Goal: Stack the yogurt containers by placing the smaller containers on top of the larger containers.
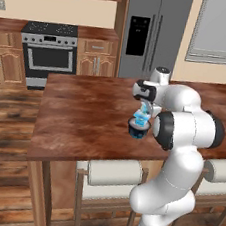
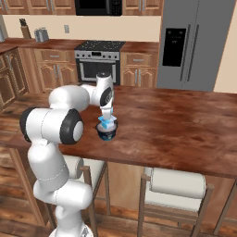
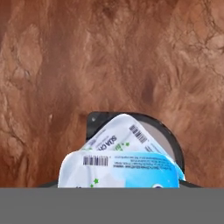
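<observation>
Wood-plank kitchen, reddish-brown wooden desk (image 1: 84, 116) mid-room. Round dark navy tub (image 2: 106, 132) near the front edge, one light-blue squarish cup (image 3: 127, 138) already on top. Second light-blue cup (image 3: 122, 170) clamped between fingers (image 2: 107, 118), directly above, probably for stacking.

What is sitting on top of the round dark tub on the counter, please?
One light-blue cup is on the dark tub, the other held by the gripper above it, lids overlapping. Most of the tub's whitish top is covered.
</observation>
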You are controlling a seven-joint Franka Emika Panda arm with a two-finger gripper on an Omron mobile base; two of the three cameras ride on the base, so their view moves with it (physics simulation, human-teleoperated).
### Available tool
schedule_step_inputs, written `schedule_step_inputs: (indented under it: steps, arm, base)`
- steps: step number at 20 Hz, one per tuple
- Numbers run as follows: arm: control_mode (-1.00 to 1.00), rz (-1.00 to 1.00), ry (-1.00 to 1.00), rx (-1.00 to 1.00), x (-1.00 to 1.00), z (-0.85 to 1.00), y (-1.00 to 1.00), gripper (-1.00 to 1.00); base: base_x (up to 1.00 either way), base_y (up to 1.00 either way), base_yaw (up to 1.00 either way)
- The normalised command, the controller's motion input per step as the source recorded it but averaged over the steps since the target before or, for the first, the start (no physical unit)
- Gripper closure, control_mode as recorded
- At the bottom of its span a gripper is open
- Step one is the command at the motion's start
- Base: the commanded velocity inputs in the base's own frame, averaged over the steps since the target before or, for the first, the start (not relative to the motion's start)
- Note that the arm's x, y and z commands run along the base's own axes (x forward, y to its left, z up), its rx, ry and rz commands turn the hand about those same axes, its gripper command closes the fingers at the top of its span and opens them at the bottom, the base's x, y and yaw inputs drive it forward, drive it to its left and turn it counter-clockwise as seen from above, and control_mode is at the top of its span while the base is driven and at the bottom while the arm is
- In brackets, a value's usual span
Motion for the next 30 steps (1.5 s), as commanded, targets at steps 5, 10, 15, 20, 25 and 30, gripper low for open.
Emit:
schedule_step_inputs:
  steps: [5,10,15,20,25,30]
  arm:
    - [-1.00,0.00,-0.05,0.00,0.06,-0.09,0.00,1.00]
    - [-1.00,0.00,-0.03,0.00,0.09,-0.09,0.00,1.00]
    - [-1.00,0.00,-0.02,0.00,0.06,-0.08,0.00,1.00]
    - [-1.00,0.00,-0.01,0.00,0.07,-0.04,0.00,1.00]
    - [-1.00,0.00,0.00,0.00,0.04,0.00,0.00,1.00]
    - [-1.00,0.00,0.00,0.00,0.00,0.00,0.00,1.00]
  base:
    - [0.00,0.00,0.00]
    - [0.00,0.00,0.00]
    - [0.00,0.00,0.00]
    - [0.00,0.00,0.00]
    - [0.00,0.00,0.00]
    - [0.00,0.00,0.00]
